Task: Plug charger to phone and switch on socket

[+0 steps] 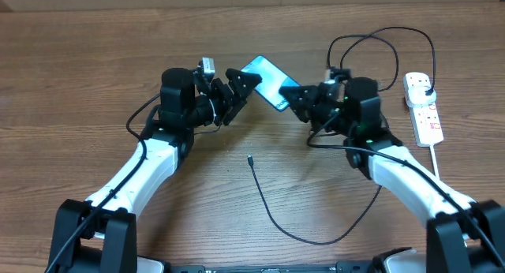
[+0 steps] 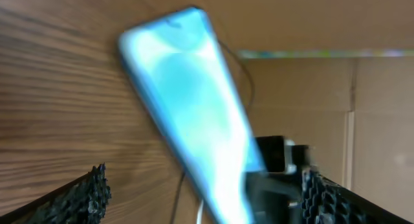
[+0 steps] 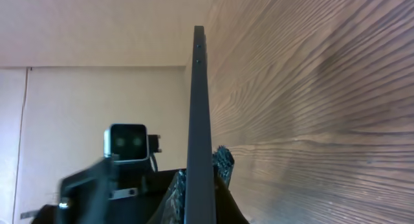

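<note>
The phone [image 3: 199, 101] shows edge-on, its lower end clamped in the right gripper [image 3: 201, 185]. The wood-grain table [image 3: 310, 88] fills the right side.

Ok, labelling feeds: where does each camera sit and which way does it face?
Overhead: above the table, looking down on left arm, right arm, phone, charger, socket.
Left wrist: on left arm, facing the phone's screen; open jaws at lower corners.
Right wrist: on right arm, sighting along the phone's edge, clamped in its jaws.
All share the phone.

Lit blue phone [image 1: 266, 83] tilted; black charger [image 1: 249, 158] lies unplugged from it.
</note>
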